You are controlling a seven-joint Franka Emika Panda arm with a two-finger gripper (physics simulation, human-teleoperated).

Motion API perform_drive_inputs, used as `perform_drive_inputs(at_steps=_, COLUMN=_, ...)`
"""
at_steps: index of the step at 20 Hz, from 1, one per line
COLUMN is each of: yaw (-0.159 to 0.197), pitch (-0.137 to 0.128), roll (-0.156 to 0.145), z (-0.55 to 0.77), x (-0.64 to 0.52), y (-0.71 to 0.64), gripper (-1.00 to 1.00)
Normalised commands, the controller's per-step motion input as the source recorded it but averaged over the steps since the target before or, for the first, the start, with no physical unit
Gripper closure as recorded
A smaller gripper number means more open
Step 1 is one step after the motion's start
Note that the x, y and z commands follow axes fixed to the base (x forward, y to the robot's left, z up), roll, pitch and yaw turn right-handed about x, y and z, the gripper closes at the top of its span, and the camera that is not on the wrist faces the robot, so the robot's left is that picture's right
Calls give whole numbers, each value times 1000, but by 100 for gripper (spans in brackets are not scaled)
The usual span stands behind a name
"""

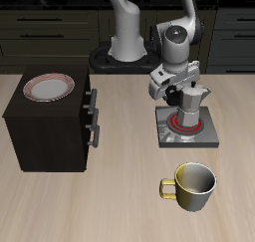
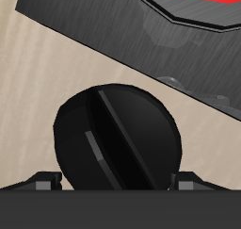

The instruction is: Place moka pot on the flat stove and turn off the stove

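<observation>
Black stove knob (image 2: 115,139) fills wrist view, directly ahead of end effector (image 2: 115,184), centred between fingertips (image 2: 42,182) standing apart on either flank, not clamped. Knob ridge runs diagonal across gap. Flat stove (image 1: 184,131) below end effector (image 1: 171,99) on worktop (image 1: 120,206). Moka pot (image 1: 188,103) sits on red burner (image 1: 185,120), close to knob. Judgement: placing done; next, close on knob, twist off.

White, rounded arm segments with dark joint bands (base dark too); grey pincer (image 1: 177,89) housing.
</observation>
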Motion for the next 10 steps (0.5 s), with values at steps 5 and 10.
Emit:
perform_drive_inputs(at_steps=5, yaw=-35, pitch=15, roll=21, z=-25, x=-14, y=8, gripper=100)
perform_drive_inputs(at_steps=10, yaw=-36, pitch=-7, roll=50, z=45, x=31, y=121, gripper=100)
